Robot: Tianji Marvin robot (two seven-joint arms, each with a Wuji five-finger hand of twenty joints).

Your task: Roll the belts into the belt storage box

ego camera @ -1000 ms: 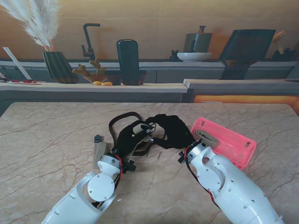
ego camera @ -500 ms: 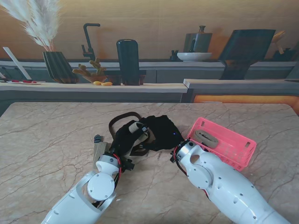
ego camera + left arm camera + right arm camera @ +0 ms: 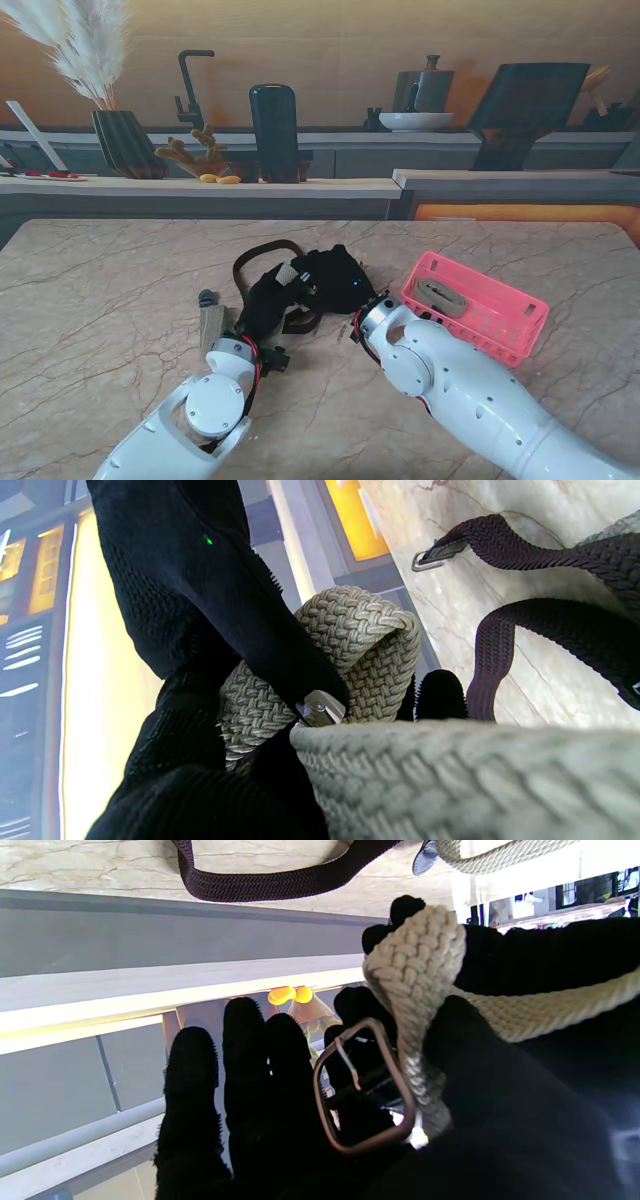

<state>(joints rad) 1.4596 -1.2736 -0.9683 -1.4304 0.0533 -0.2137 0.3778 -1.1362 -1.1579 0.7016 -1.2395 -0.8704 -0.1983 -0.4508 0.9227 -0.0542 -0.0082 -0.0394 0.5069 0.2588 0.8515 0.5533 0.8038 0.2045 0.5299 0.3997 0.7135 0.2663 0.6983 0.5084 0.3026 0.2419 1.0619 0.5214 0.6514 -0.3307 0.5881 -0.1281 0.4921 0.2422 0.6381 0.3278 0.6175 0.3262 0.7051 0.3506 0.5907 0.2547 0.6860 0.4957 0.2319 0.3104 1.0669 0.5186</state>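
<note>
Beige woven belt (image 3: 370,645) sits half-coiled above the table, pinched between the left hand (image 3: 262,300) and right hand (image 3: 335,278), well short of the pink box (image 3: 500,310). If either pinch loosens, the coil springs open; the dangling buckle (image 3: 365,1085) could snag.

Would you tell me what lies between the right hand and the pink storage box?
In the stand's view, only bare table separates the right hand from the pink storage box.
</note>
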